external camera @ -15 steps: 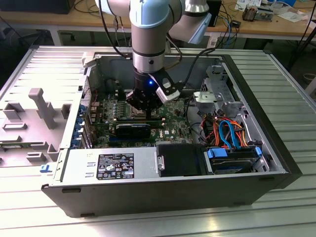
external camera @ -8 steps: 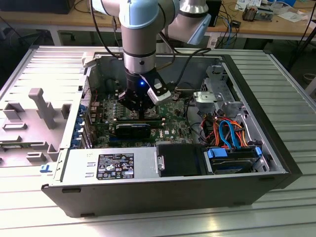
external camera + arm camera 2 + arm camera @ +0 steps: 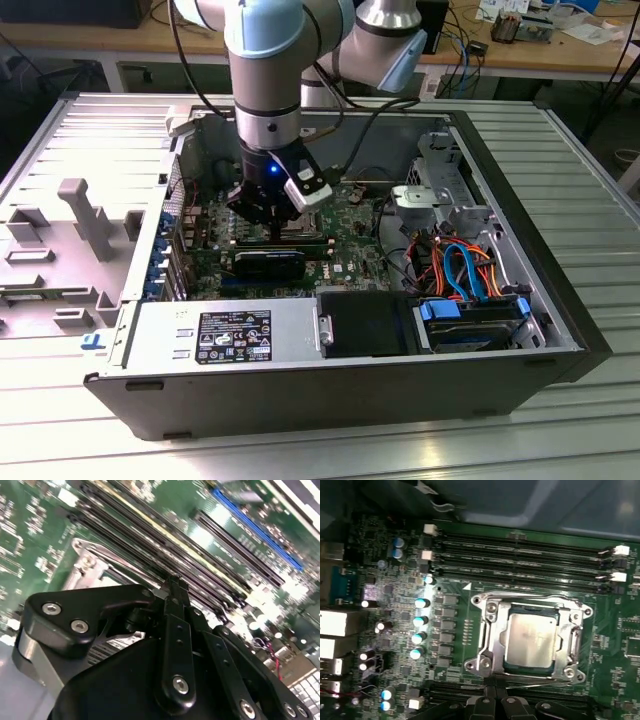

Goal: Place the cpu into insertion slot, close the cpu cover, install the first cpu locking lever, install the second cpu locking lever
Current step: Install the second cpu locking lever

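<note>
Already we see the cpu [image 3: 530,641] seated in the insertion slot [image 3: 492,645], with the cpu cover [image 3: 570,630] lying down around it. Our gripper [image 3: 495,700], fingers pressed together, hovers just beside the socket's edge, so we judge lever work remains.

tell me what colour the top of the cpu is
Silver-grey metal; the cpu shows best in the first wrist view.

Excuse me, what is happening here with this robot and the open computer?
One robot arm reaches down into an open computer case, its gripper low over the green motherboard. In the first wrist view the cpu already sits in the insertion slot, and the cpu cover lies closed around it. The gripper is right beside the socket.
</note>
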`<state>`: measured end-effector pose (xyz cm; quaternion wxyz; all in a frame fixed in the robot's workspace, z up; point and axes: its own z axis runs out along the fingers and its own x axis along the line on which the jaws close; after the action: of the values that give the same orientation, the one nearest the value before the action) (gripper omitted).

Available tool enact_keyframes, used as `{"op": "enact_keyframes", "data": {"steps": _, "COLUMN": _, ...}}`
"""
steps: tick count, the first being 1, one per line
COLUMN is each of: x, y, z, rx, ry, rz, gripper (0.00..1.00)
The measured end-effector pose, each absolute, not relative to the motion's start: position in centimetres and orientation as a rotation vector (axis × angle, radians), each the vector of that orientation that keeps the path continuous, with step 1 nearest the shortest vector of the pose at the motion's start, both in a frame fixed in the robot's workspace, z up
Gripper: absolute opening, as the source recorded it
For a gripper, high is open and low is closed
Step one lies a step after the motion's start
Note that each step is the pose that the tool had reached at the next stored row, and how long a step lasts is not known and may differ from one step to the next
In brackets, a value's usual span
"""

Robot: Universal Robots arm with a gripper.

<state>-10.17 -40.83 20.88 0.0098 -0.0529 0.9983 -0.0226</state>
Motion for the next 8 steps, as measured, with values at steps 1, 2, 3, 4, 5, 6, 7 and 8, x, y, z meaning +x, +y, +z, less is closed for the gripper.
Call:
{"op": "enact_keyframes", "data": {"steps": 1, "x": -10.8, "y": -40.8, "z": 20.9, "rx": -0.165, "ry": 3.117, "rz": -0.070, "gripper": 0.11}}
{"op": "enact_keyframes", "data": {"steps": 2, "x": -11.1, "y": -40.8, "z": 20.9, "rx": -0.165, "ry": 3.116, "rz": -0.069, "gripper": 0.11}}
{"op": "enact_keyframes", "data": {"steps": 3, "x": -11.3, "y": -40.8, "z": 20.9, "rx": -0.165, "ry": 3.116, "rz": -0.068, "gripper": 0.11}}
{"op": "enact_keyframes", "data": {"steps": 4, "x": -11.5, "y": -40.9, "z": 20.9, "rx": -0.165, "ry": 3.116, "rz": -0.066, "gripper": 0.11}}
{"op": "enact_keyframes", "data": {"steps": 5, "x": -11.6, "y": -40.9, "z": 20.9, "rx": -0.165, "ry": 3.116, "rz": -0.065, "gripper": 0.11}}
{"op": "enact_keyframes", "data": {"steps": 6, "x": -11.6, "y": -40.9, "z": 20.9, "rx": -0.165, "ry": 3.116, "rz": -0.065, "gripper": 0.11}}
{"op": "enact_keyframes", "data": {"steps": 7, "x": -11.6, "y": -40.9, "z": 20.9, "rx": -0.165, "ry": 3.116, "rz": -0.065, "gripper": 0.11}}
{"op": "enact_keyframes", "data": {"steps": 8, "x": -12.0, "y": -41.1, "z": 20.9, "rx": -0.164, "ry": 3.112, "rz": 0.030, "gripper": 0.11}}
